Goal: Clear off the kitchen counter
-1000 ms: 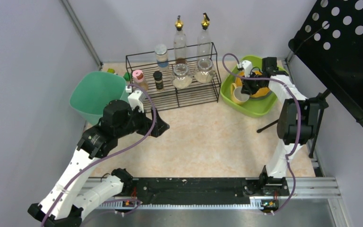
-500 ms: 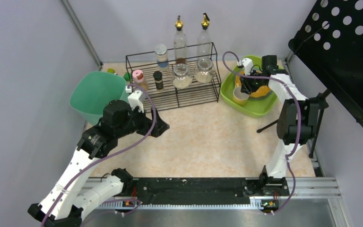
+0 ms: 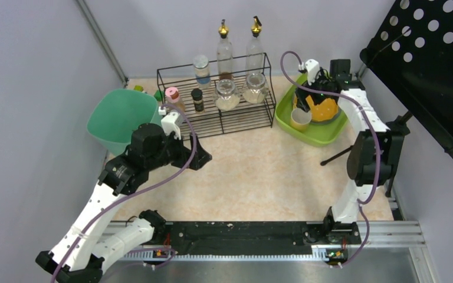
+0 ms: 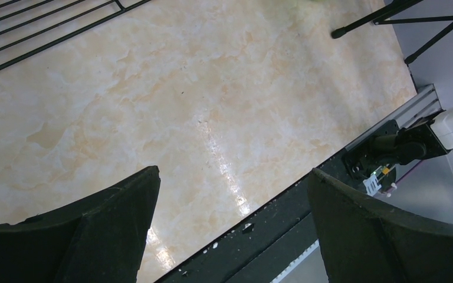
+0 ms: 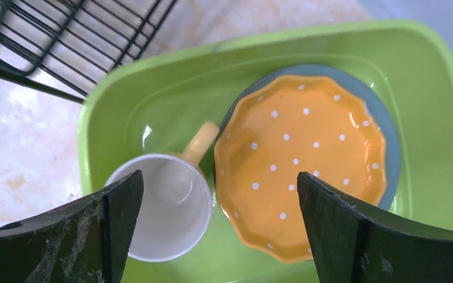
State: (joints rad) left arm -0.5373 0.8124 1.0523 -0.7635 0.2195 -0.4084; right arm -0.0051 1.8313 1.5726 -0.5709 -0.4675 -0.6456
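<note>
The kitchen counter [image 3: 253, 171], beige and marbled, fills the middle of the scene from the arms' bases to the far wall. At its far right corner sits a lime-green tub [image 5: 153, 88]. The right gripper [image 5: 218, 183] hangs over it, jaws wide apart and gripping nothing. In the tub an orange dotted plate [image 5: 301, 159] lies on a blue-grey plate [image 5: 393, 153]. A cream mug [image 5: 165, 218] stands upright just left of them, its handle pointing at the orange plate. The left gripper [image 4: 233, 177] hovers above the counter's left half, jaws also wide apart and empty, near the front of a black wire rack [image 3: 218, 118] holding jars and bottles. A teal bin [image 3: 121, 118] stands far left.
</note>
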